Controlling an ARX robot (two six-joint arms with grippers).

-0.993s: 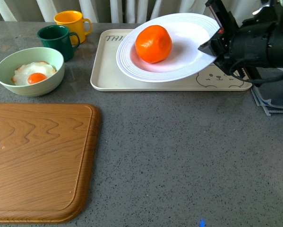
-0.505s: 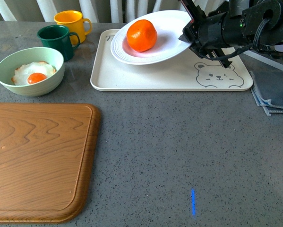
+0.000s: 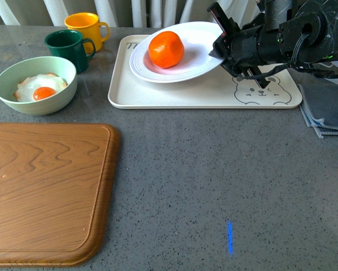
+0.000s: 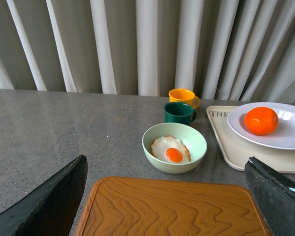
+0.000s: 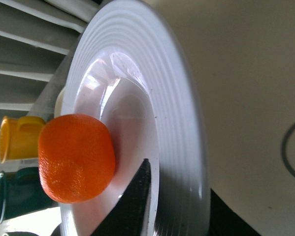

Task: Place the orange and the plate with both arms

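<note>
Plate [image 3: 200, 42]: white, glossy centre, ribbed rim, sits over the cream bear tray [image 3: 157, 90], tilted slightly. Right end effector [image 3: 218, 48] clamps its rim on the right side. Orange [image 3: 166, 49], bright with dimpled skin, rests on the plate's left half. Left end effector [image 4: 162, 196] is spread wide, holding nothing, above the wooden board [image 4: 172, 209].

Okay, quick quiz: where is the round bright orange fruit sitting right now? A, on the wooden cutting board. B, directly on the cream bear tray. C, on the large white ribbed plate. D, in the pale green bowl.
C: the round bright orange fruit rests in the large white ribbed plate, whose rim the right gripper holds over the cream bear tray.
</note>
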